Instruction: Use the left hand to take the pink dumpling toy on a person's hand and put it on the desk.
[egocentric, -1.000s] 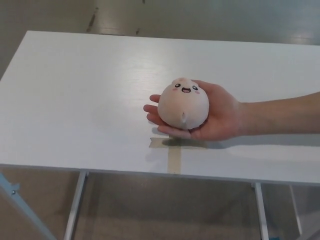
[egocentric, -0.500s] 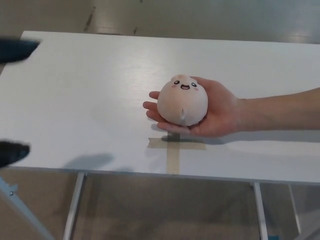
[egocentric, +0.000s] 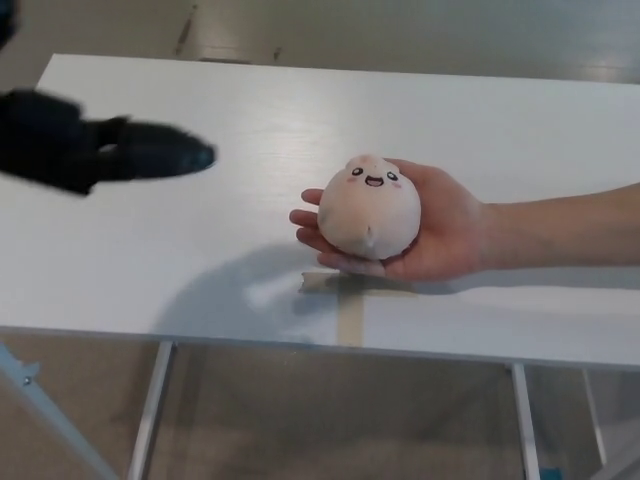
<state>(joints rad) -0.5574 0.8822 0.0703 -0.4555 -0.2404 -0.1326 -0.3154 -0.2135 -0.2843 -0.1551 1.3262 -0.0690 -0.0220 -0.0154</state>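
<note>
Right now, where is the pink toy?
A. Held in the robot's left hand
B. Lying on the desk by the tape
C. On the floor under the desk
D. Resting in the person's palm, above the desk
D: the toy sits in the person's hand, while the left hand is off to the side, not touching it.

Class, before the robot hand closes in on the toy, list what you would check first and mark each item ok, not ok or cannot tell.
1. Pink dumpling toy resting on the person's hand: ok.
2. Toy's left side free of the person's fingers: ok.
3. Left robot hand in view, apart from the toy: ok.
4. Its fingers open: cannot tell, blurred.
5. Bare desk for placing: ok.
6. Right robot hand out of the way: ok, not in view.
</note>
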